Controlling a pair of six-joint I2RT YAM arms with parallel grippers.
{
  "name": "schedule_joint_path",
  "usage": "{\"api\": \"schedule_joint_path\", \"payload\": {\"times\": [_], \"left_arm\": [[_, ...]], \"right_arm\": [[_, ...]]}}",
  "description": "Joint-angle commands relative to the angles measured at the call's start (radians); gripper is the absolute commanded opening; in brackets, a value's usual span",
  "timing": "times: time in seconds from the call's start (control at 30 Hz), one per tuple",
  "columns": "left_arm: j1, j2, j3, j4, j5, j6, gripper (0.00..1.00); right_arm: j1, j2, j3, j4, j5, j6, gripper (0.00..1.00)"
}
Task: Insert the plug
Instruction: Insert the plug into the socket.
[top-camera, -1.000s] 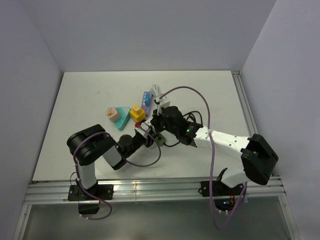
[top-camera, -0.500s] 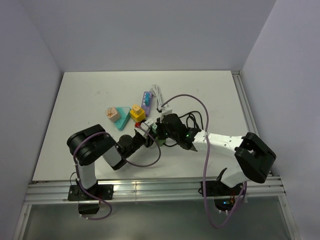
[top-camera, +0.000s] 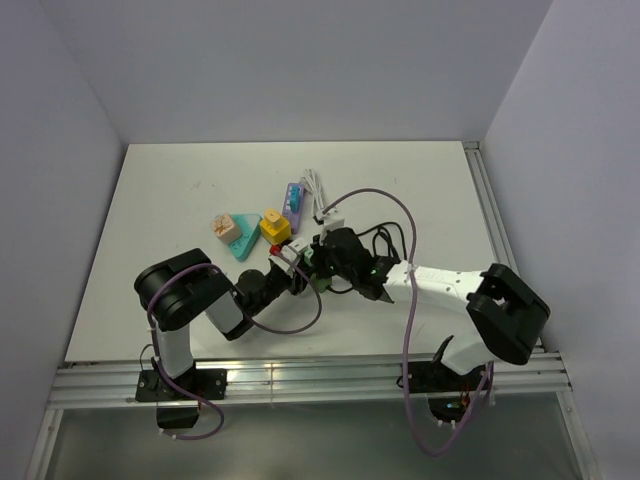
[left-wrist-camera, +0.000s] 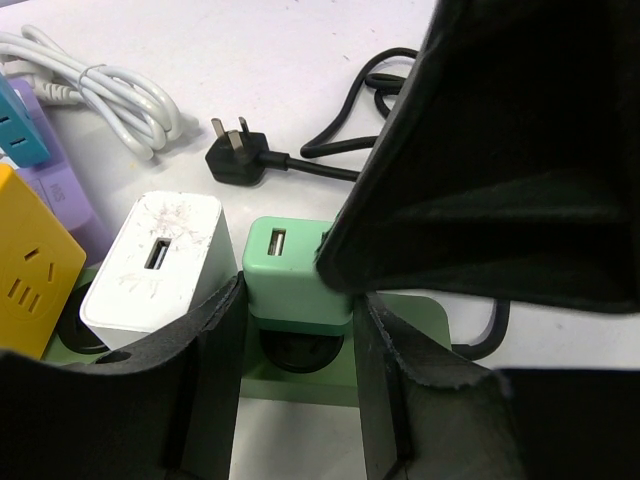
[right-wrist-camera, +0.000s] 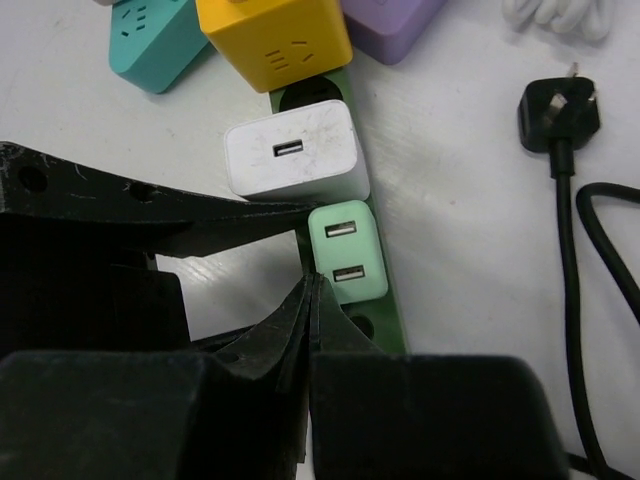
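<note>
A mint-green USB charger (right-wrist-camera: 347, 262) sits on the dark green power strip (right-wrist-camera: 383, 315), next to a white charger (right-wrist-camera: 290, 160). My left gripper (left-wrist-camera: 297, 300) is shut on the green charger (left-wrist-camera: 290, 265), one finger (left-wrist-camera: 205, 350) between it and the white charger (left-wrist-camera: 160, 265), the other on its far side. My right gripper (right-wrist-camera: 312, 285) is shut and empty, with its tips at the charger's left edge. In the left wrist view it looms as a black mass over the charger. In the top view both grippers (top-camera: 297, 262) (top-camera: 320, 258) meet at the strip (top-camera: 318, 283).
A yellow cube adapter (top-camera: 275, 227), a teal block (top-camera: 243, 240) and a purple strip (top-camera: 294, 200) lie beyond the chargers. A coiled white cable (left-wrist-camera: 100, 90) and a loose black plug (right-wrist-camera: 557, 115) with its black cord (top-camera: 385, 240) lie nearby.
My right gripper has moved down onto the green charger over the last second. The left arm has stayed in place.
</note>
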Motion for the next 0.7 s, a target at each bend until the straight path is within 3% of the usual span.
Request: {"api": "schedule_joint_path", "payload": {"times": [0.0,0.23,0.5,0.67], "left_arm": [[0.017,0.071,-0.052,0.364,-0.024,-0.012,0.0],[0.015,0.073,-0.052,0.364,-0.021,-0.011,0.0],[0.015,0.063,-0.064,0.362,-0.016,-0.008,0.0],[0.017,0.053,-0.072,0.364,-0.009,-0.009,0.0]], "right_arm": [[-0.003,-0.087,0.051,-0.059,0.05,-0.018,0.0],[-0.001,-0.129,0.064,-0.066,0.061,-0.027,0.0],[-0.011,0.023,-0.043,0.039,0.047,0.019,0.0],[-0.011,-0.009,-0.077,0.043,0.051,0.03,0.0]]}}
